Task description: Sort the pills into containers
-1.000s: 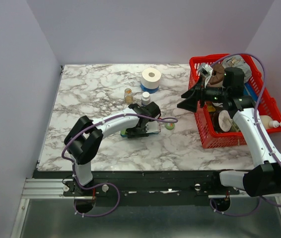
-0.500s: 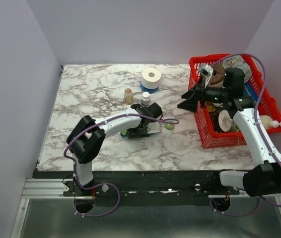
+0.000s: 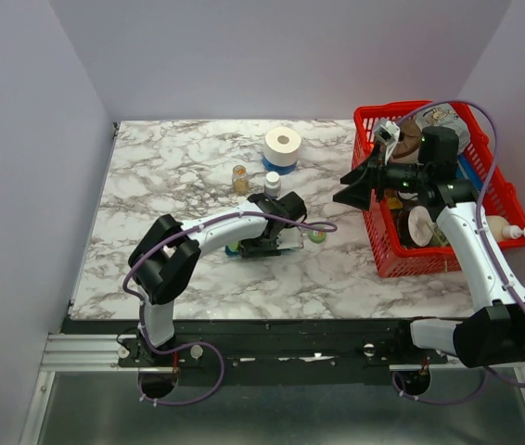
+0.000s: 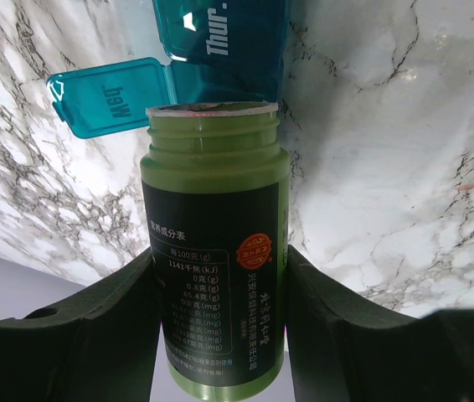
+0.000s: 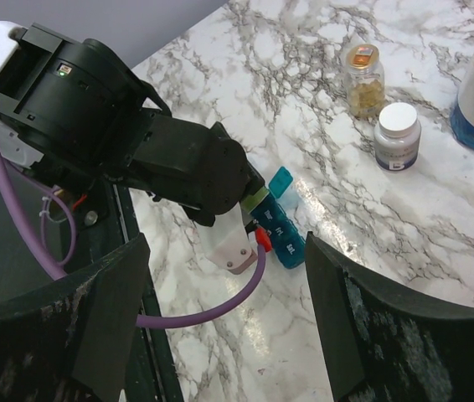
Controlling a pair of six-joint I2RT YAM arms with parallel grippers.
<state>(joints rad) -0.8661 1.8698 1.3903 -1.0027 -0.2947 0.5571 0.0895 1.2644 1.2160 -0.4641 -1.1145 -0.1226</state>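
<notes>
Teal organizer [image 4: 220, 50] lies mid-way across the marble table [image 3: 151, 176], at 6 o'clock from the white bottle [image 3: 272, 183], its Wed lid flipped open. Since a second ago the left arm's elbow has crept slightly toward 3 o'clock, while its wrist has stayed over the organizer; the right arm has not moved. The left gripper [image 4: 218, 264] is clamped on an uncapped green bottle [image 4: 216, 193], whose mouth meets the strip beside the open lid. The right gripper [image 3: 353, 190] hangs just beside the red basket [image 3: 402, 269], pointing toward 9 o'clock, jaws spread wide and empty.
</notes>
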